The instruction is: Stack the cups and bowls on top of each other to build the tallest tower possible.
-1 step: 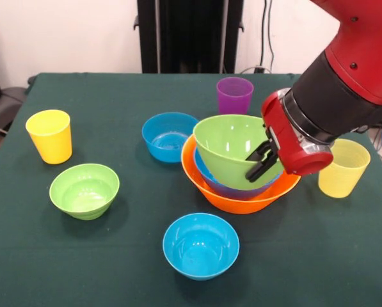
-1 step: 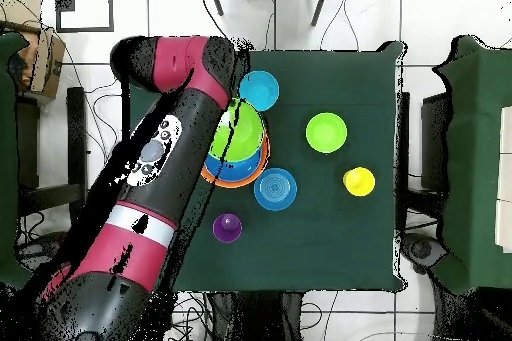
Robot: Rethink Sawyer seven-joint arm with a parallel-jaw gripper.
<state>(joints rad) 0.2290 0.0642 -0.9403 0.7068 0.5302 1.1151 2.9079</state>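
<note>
Opaque yellow cup (image 1: 49, 135): it stands upright alone near the left edge of the green table (image 1: 101, 268), not stacked yet.

Small green bowl (image 1: 84, 190): it sits empty on the cloth, just in front of the yellow cup, apart from everything.

Two small blue bowls: one (image 1: 169, 135) stands just beside the left rim of the tower, and I cannot tell if they touch; the other (image 1: 200, 245) is alone near the front edge. Both are loose.

Tower (image 1: 232, 167): the big orange bowl (image 1: 235, 197) is the base, the large blue bowl (image 1: 232, 188) is nested in it, and the medium green bowl (image 1: 228, 148) is on top, tilted toward the left and not seated flat.

Purple cup (image 1: 234, 95): it stands upright behind the tower, free.

Gripper (image 1: 262, 160): its black fingers (image 1: 260, 153) reach down over the right rim of the medium green bowl. They look close together at the bowl wall, but I cannot tell whether they pinch it or are spread.

Ribbed pale yellow cup (image 1: 343, 167): it stands upright at the right, partly behind the arm, free.

Progress: I judge about one third is done, with three pieces in the tower. Three bowls and three cups are left, and the green bowl probably needs settling first.
</note>
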